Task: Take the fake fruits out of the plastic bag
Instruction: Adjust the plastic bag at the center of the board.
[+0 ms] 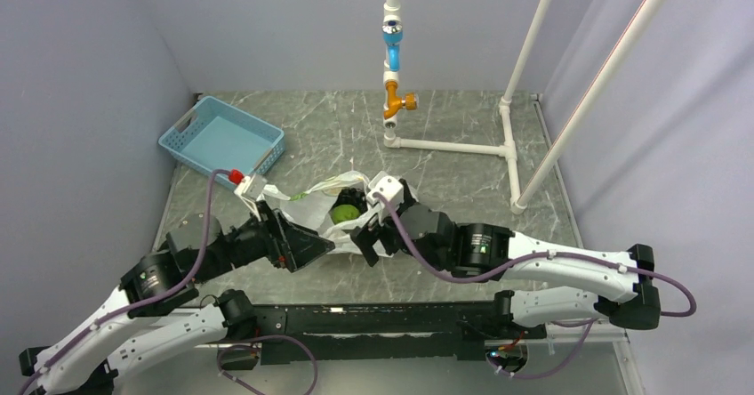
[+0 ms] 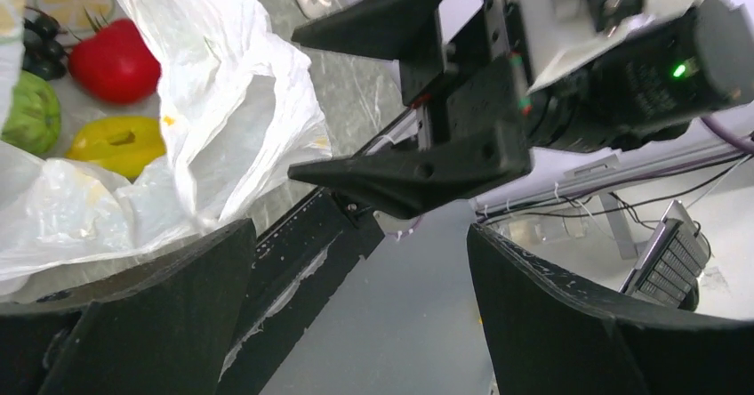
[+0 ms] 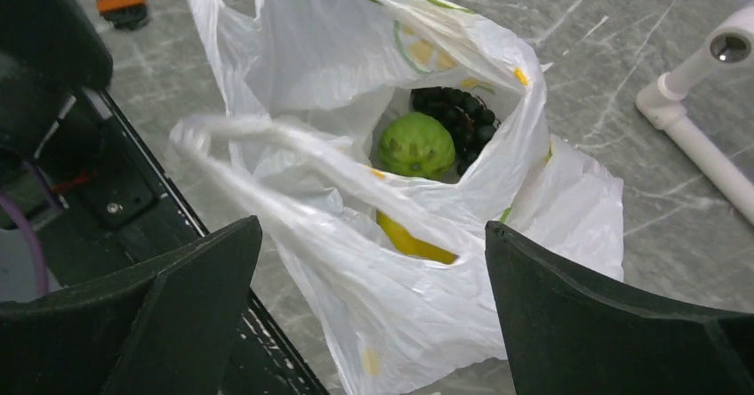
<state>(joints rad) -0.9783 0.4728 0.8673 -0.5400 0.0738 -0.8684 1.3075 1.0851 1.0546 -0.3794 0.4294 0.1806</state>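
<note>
As you look down from the top camera, plastic bag (image 1: 313, 201): it lies crumpled on the table (image 1: 445, 181), towards the near edge, between the two grippers.
Top view, green fruit (image 1: 345, 213): visible inside the bag's open mouth.
Top view, left gripper (image 1: 311, 239): at the bag's left side, jaws spread, gripping nothing.
Top view, right gripper (image 1: 364, 239): at the bag's right side, jaws spread wide, gripping nothing.
Top view, blue basket (image 1: 222, 137): far left, close to the bag.
Top view, white pipe frame (image 1: 453, 146): far right.
Left wrist view, fruits: red fruit (image 2: 114, 60), yellow fruit (image 2: 116, 141), green fruit and dark bunch (image 2: 40, 44) all lie inside the bag.
Left wrist view, grippers: your left fingers stand apart; the right gripper faces them, fingers likewise parted.
Right wrist view, bag: beyond the parted fingers; one handle loop (image 3: 267, 159) is blurred.
Right wrist view, fruits: green fruit just beside the dark bunch; yellow fruit nearer, partly under film; red fruit hidden.
</note>
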